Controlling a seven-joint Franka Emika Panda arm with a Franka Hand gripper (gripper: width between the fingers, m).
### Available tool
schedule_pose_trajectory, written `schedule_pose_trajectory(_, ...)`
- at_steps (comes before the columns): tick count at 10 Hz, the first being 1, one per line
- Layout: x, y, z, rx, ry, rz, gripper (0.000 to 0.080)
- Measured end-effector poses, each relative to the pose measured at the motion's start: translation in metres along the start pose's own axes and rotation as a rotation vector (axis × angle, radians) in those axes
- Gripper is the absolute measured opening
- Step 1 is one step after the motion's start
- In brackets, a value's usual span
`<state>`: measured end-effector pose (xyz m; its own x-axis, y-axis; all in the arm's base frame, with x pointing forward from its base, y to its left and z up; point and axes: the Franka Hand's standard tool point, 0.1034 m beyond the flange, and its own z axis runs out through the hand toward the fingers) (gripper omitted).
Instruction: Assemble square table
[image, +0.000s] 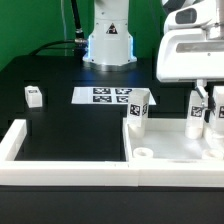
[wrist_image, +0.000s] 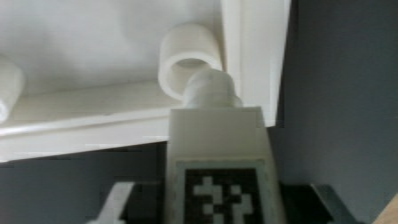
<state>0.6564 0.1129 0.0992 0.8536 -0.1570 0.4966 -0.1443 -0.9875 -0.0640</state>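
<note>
- At the exterior view's right, the claw (image: 200, 97) hangs over the square tabletop (image: 175, 150). It is clamped on a white table leg (wrist_image: 221, 150), which it holds upright.
- In the wrist view, dark fingers (wrist_image: 118, 203) press in on either side of the leg's tagged face.
- The held leg's narrower tip (wrist_image: 208, 88) points at a round corner socket (wrist_image: 187, 50) just inside the tabletop's raised rim. It is still short of the socket.
- The tabletop lies flat on the black worktop (image: 70, 125), at the exterior view's lower right, just beside the long white border wall (image: 60, 166).
- A round corner hole (image: 143, 155) shows in the tabletop's near corner, toward the exterior view's left.
- A second leg (image: 138, 110) stands upright at the tabletop's far corner on that same side. I cannot tell whether it sits in a hole or only beside the slab.
- A third leg (image: 33, 96) rests on the worktop at the exterior view's left, well apart from the tabletop.
- The marker board (image: 108, 96) lies flat between the third leg and the second leg, in front of the robot base (image: 108, 45).
</note>
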Motion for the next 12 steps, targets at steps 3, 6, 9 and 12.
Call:
schedule_pose_trajectory(3,-0.006,0.006,0.010,-0.008,0.004,-0.011,0.0287)
schedule_pose_trajectory(6,0.000,0.006,0.019,-0.008,0.033,-0.006,0.0287)
schedule_pose_trajectory(9,0.005,0.004,0.022,-0.003,0.062,0.008,0.0287)
schedule_pose_trajectory(12,0.002,0.006,0.021,-0.003,0.070,0.018,0.0287)
